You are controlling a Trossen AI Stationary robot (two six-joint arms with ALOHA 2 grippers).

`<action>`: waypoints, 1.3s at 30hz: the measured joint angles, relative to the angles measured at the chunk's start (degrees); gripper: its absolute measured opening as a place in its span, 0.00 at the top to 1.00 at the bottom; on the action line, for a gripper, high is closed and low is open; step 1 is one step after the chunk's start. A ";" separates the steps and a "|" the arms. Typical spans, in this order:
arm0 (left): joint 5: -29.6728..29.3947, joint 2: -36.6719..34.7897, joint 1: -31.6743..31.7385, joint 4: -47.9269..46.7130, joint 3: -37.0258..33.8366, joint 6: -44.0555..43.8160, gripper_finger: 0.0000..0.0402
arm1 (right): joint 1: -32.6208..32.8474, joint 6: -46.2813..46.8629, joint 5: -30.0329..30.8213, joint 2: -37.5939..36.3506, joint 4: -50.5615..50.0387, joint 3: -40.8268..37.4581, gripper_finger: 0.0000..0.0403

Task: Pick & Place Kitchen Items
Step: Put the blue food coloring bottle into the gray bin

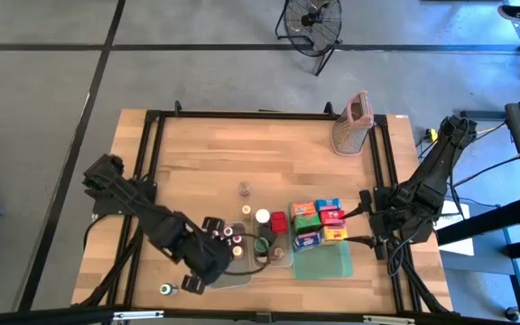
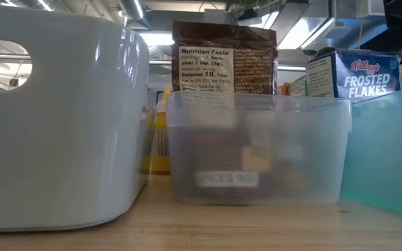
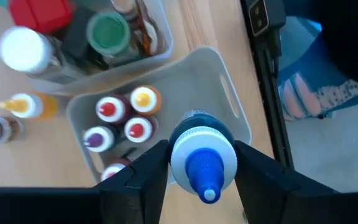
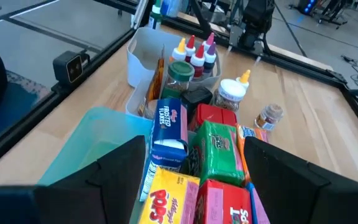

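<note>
Where the high view hides the left gripper's [image 1: 197,271] load under the arm, the left wrist view shows its fingers clenched on a blue-nozzled bottle [image 3: 202,157] above a white tub [image 3: 229,102] holding small bottles [image 3: 124,120] with red, yellow and purple tips. The right gripper [image 4: 188,186] hangs with jaws apart, grasping nothing, over cartons [image 4: 219,155] standing in a green tray [image 4: 92,149].

The high view looks straight down on the whole table [image 1: 242,162]. The low view sits at tabletop level, close against the clear tub [image 2: 257,150]. The left wrist view looks down closely on the white bin [image 3: 229,99], at 6 o'clock of the table.
</note>
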 joint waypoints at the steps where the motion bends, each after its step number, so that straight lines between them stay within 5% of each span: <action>1: 0.18 0.56 -0.19 -0.04 0.00 -0.51 0.60 | 0.00 0.00 -0.02 0.00 0.11 0.00 0.32; 39: 2.63 16.20 4.44 6.82 -0.02 8.21 0.60 | -0.02 1.75 -3.74 0.00 0.76 0.09 0.32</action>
